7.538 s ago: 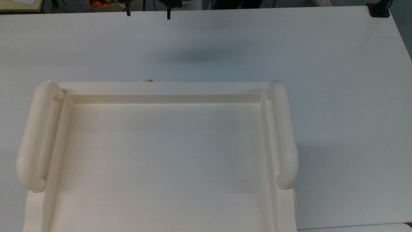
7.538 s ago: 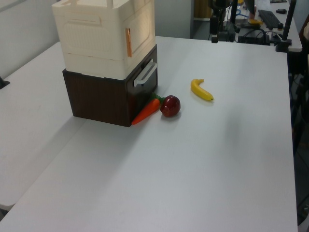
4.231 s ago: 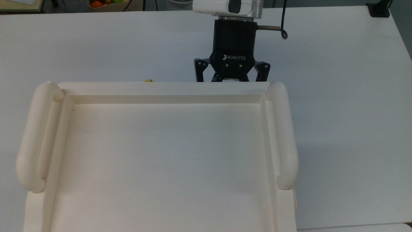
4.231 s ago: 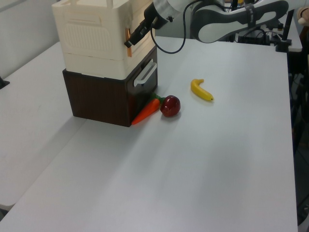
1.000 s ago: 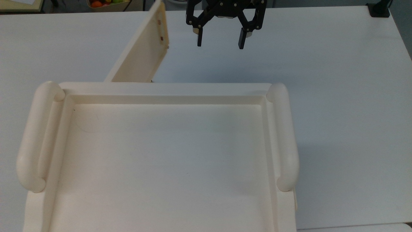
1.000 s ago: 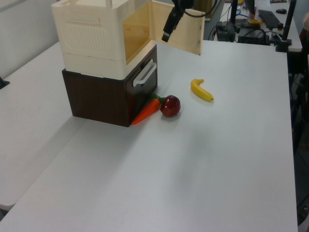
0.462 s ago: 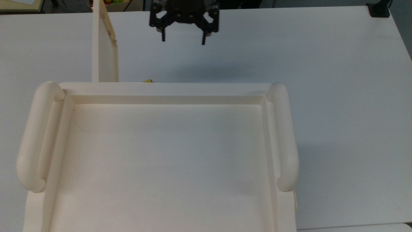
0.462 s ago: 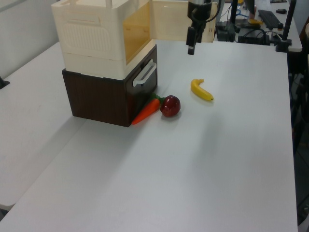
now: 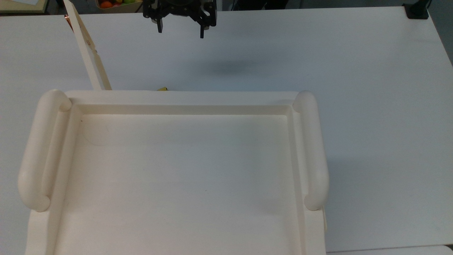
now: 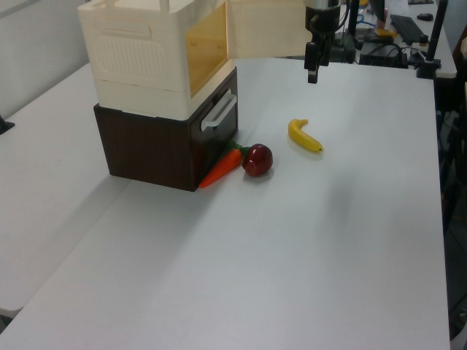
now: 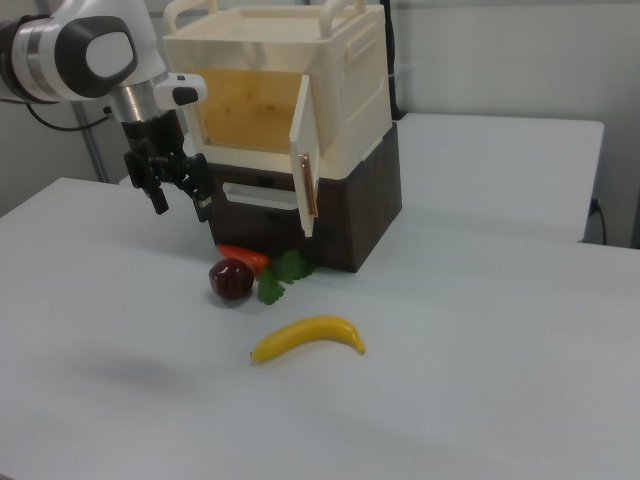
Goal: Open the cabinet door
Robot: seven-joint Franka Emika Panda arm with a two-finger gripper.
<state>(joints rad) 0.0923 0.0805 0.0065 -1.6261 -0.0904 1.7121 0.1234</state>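
1. The cabinet, a cream-white unit with a recessed rimmed top and two thick tubular side handles, sits on a dark brown base that carries a pale drawer handle; this cabinet serves as the landmark for all places below
2. The cabinet door stands swung wide from the cabinet's front opening, hinged at the top view's left corner; in the left view its broad face extends away from the cabinet towards the left view's right, and the yellowish-tan interior of the cabinet lies exposed
3. A thin copper-coloured strip runs along the free edge of the door in the right view
4. The pincer hangs in the air in front of the cabinet, apart from the door and clear of the surface; its two dark fingers are spread wide and grip nothing
5. The arm, white with grey joints, reaches the pincer from the right view's upper left
6. A carrot lies against the foot of the base below the cabinet, with an apple just beside it
7. A banana lies on the surface further out from the cabinet front, beyond the apple and well apart from the base
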